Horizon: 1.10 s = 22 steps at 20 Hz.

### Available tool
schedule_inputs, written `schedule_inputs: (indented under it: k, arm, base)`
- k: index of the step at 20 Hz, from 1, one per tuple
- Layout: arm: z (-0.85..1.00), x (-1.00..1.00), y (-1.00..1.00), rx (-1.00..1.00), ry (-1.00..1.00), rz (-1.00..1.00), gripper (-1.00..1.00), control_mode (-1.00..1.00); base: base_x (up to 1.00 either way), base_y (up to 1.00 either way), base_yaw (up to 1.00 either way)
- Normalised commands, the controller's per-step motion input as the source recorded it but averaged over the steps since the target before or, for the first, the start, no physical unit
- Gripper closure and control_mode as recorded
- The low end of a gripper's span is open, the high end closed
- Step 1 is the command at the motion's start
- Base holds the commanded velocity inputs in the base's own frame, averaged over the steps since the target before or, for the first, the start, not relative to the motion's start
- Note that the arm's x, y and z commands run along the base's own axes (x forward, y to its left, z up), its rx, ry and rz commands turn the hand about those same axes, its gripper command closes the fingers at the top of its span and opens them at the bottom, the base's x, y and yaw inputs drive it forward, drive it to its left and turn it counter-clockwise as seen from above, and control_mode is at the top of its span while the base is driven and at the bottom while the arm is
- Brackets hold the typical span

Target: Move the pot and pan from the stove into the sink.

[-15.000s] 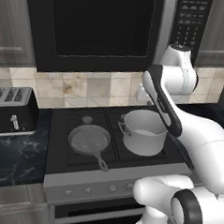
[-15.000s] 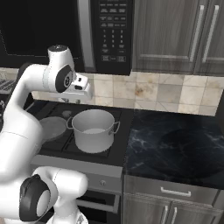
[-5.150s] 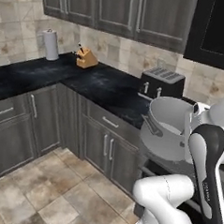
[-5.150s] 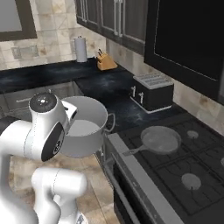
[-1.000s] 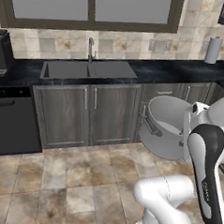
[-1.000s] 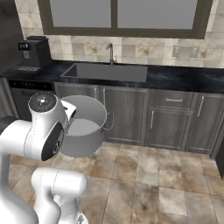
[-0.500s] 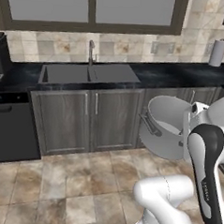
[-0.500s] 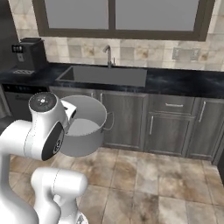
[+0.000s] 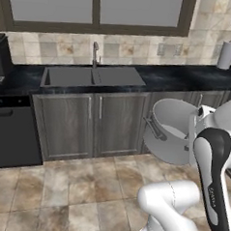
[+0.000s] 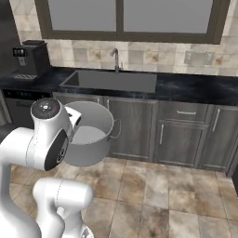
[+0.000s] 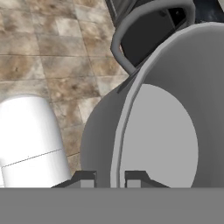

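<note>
- Here, you have the tall silver-grey cylindrical metal pot [image 9: 172, 132] up in the air, clear of any counter, above the brown stone-tile floor [image 9: 59, 191] in front of the dark grey base cabinets [image 10: 181, 135].
- Look along the hand and you see the two-finger gripper [image 11: 110, 178] closed down on the pot's thin rim: one dark fingertip sits on the outer wall, the other on the inner side, with the rim running up between them.
- The pot hangs slightly tilted, its mouth facing up; you can see the pale flat bottom inside it and one loop side handle [image 11: 146, 30] at the upper edge of the hand view.
- From the left base camera, the pot sits beside the white arm's [image 9: 213, 176] upper link, in front of the cabinet doors and to the right of the sink.
- The dark grey rectangular sink basin [image 9: 93, 77] is set into the black counter [image 9: 182, 78] under the window, near the counter's front edge, with the curved metal faucet [image 9: 95, 53] standing at its back edge.
- You can see that the pot is well apart from the sink, out in front of the counter's front edge.
- A black coffee machine [image 10: 30, 58] stands at the counter's left end, and a white paper-towel roll [image 9: 226, 55] stands near its right end against the tiled wall.
</note>
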Motion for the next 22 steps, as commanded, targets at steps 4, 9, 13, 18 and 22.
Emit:
schedule_inputs:
  k: [4,9,13,18,22]
  arm:
    - [0.00,0.00,0.00,0.00,0.00,0.00,1.00,1.00]
    - [0.00,0.00,0.00,0.00,0.00,0.00,1.00,1.00]
    - [0.00,0.00,0.00,0.00,0.00,0.00,1.00,1.00]
    - [0.00,0.00,0.00,0.00,0.00,0.00,1.00,1.00]
    - [0.00,0.00,0.00,0.00,0.00,0.00,1.00,1.00]
  base:
    - [0.74,0.50,-0.08]
    - [0.81,0.50,-0.08]
    - [0.96,0.45,-0.10]
    - [1.00,0.41,-0.11]
    - [1.00,0.35,-0.12]
